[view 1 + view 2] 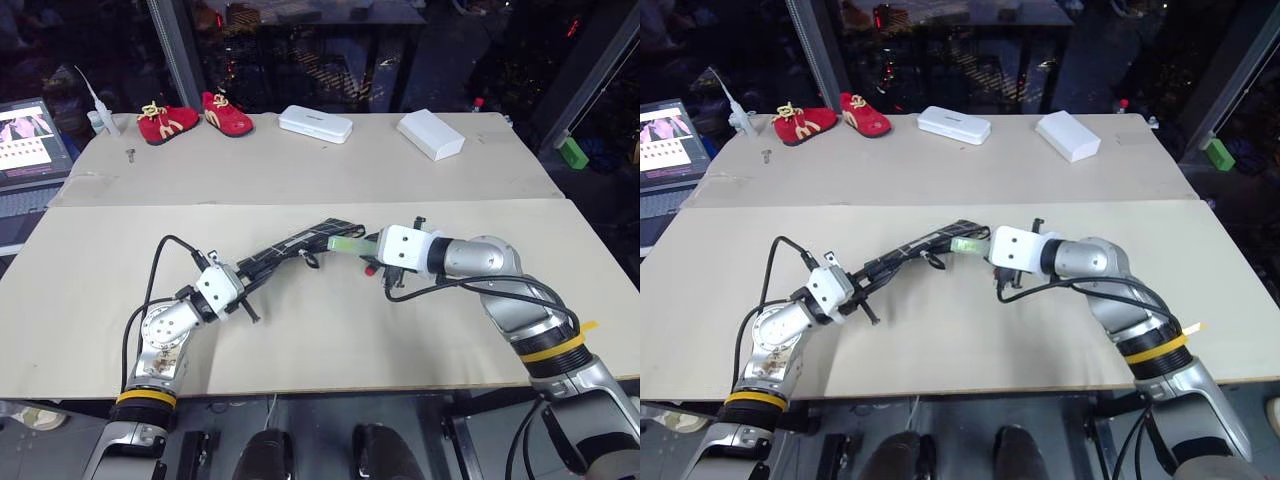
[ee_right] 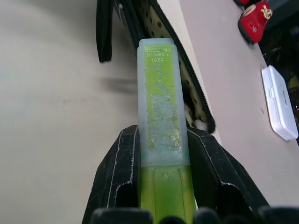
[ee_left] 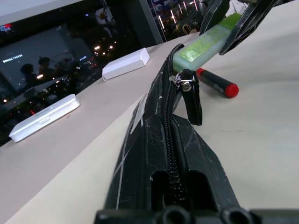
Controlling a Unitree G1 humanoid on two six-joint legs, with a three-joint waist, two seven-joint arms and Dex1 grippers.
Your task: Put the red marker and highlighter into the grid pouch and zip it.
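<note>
Your highlighter (image 2: 162,126) is a flat, lime-green bar with a paler, translucent cap end that carries small printed characters; the right gripper (image 2: 163,177) is clamped on its green body, one black finger on each flat side, and the cap end points at the open mouth of the grid pouch (image 3: 159,140), right at its edge. You can see the pouch as a long, flat black fabric case crossed by thin white lines, with a small white label on its side and a pale dotted lining showing inside the opening. Its zipper runs along the top edge, and the metal slider with a black pull tab (image 3: 192,95) hangs near the far end, beside the highlighter. The pouch is raised off the table (image 1: 300,330), stretched between your two arms: the left gripper (image 1: 245,285) is pinched tight on its near end. The red marker (image 3: 216,83) lies on the table just beyond the pouch mouth, under the highlighter, its barrel black and its ends red. Farther back on the table you have two white boxes (image 1: 315,124), well apart from the pouch, and a pair of small red shoes (image 1: 195,118) near the far left corner, with a laptop (image 1: 30,140) at the left edge
</note>
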